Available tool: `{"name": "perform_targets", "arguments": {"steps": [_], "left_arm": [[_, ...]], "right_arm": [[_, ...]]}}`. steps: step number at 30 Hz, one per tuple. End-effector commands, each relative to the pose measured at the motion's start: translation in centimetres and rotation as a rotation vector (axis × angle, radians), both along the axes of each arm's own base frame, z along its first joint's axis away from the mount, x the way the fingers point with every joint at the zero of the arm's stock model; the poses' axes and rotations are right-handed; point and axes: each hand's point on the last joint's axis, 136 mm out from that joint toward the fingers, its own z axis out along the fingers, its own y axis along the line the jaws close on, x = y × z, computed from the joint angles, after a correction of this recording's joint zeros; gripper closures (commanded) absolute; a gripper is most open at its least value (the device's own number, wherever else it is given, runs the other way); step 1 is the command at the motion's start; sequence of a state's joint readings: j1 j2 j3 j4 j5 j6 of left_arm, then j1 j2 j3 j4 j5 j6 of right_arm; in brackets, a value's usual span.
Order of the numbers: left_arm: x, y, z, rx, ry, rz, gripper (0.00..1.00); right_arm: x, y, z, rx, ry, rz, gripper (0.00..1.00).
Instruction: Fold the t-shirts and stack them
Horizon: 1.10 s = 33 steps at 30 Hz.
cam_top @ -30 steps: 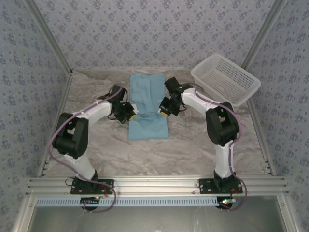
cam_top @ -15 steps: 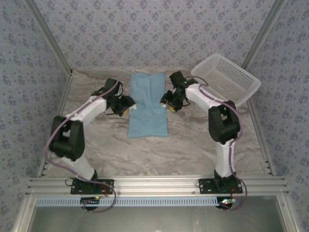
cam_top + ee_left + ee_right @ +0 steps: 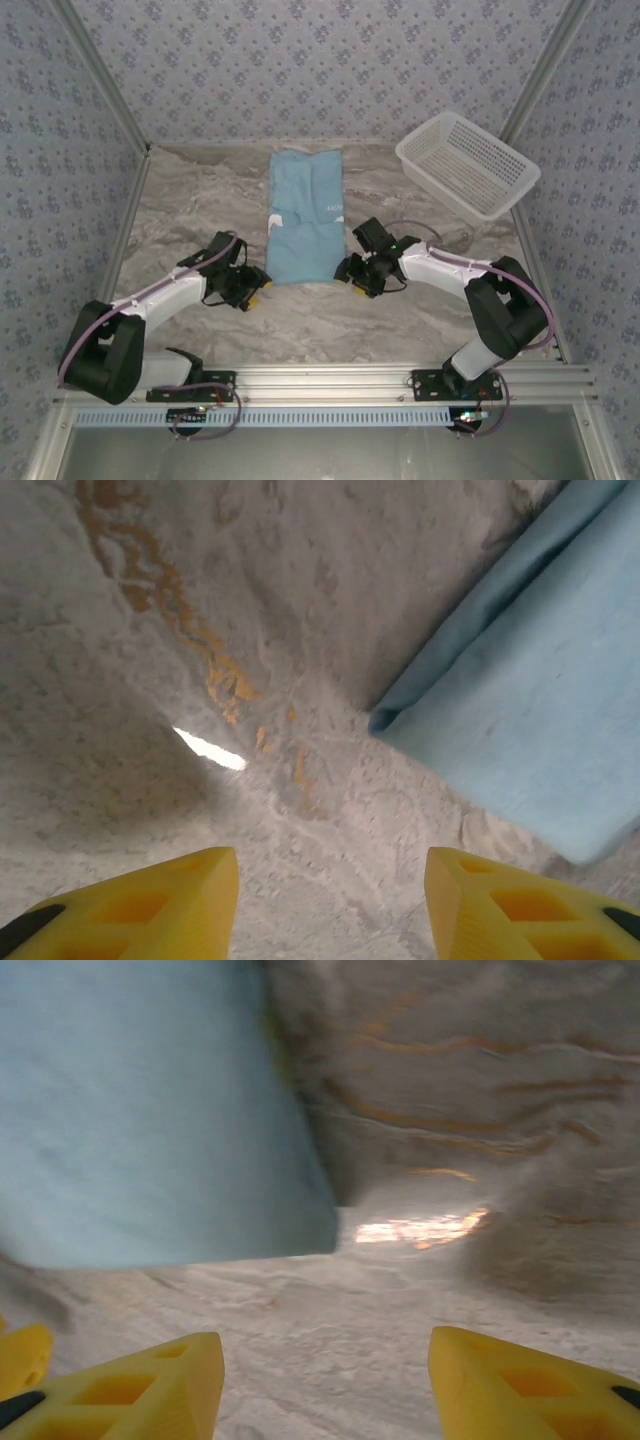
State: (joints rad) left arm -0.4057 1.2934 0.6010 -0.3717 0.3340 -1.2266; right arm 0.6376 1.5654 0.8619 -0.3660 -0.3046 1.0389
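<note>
Marble-patterned desk fills the enclosure floor, and floral-print walls close it in on three sides. We see the t-shirt lying flat at the centre of the desk toward the far side, folded into a long light blue strip. A white mesh basket sits at the far right corner.

We find the left end effector low over the desk, near the strip's near left corner. Its yellow fingers stand apart, holding nothing and clear of the cloth.

The right end effector sits near the near right corner. Its fingers are likewise apart and empty, with the cloth edge ahead of them, not touching.
</note>
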Motion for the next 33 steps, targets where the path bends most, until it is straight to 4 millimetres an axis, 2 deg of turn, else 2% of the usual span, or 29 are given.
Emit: {"name": "perform_targets", "arguments": {"steps": [1, 5, 14, 18, 23, 26, 28, 30, 33], "left_arm": [[2.6, -1.4, 0.8, -0.08, -0.051, 0.052, 0.48], [3.6, -1.7, 0.4, -0.076, -0.048, 0.056, 0.51], [5.6, -2.6, -0.7, -0.054, -0.042, 0.02, 0.62], [6.4, -2.9, -1.1, -0.038, -0.04, 0.003, 0.7], [6.8, -2.7, -1.3, -0.003, -0.044, -0.014, 0.85], [6.8, -2.5, -1.2, 0.015, -0.045, -0.025, 0.92], [6.7, -2.3, -1.0, 0.03, -0.05, -0.031, 1.0], [6.5, -2.2, -0.5, 0.036, -0.055, -0.041, 1.0], [5.8, -2.2, 0.5, 0.045, -0.062, -0.074, 1.0]], "right_arm": [[1.3, 1.2, 0.6, 0.074, -0.028, -0.047, 0.42], [1.4, 1.3, -0.5, 0.068, 0.003, -0.059, 0.43], [2.3, 1.3, -1.9, 0.023, 0.052, -0.069, 0.58], [3.2, 1.3, -1.6, 0.017, 0.038, -0.066, 0.62], [3.8, 1.5, -1.8, 0.001, 0.036, -0.047, 0.69], [3.8, 1.6, -2.2, -0.004, 0.044, -0.046, 0.8], [3.8, 1.6, -2.3, -0.011, 0.044, -0.048, 0.91], [3.8, 1.5, -2.1, -0.02, 0.038, -0.049, 0.99], [3.4, 1.2, -1.2, -0.034, 0.019, -0.045, 1.0]]}}
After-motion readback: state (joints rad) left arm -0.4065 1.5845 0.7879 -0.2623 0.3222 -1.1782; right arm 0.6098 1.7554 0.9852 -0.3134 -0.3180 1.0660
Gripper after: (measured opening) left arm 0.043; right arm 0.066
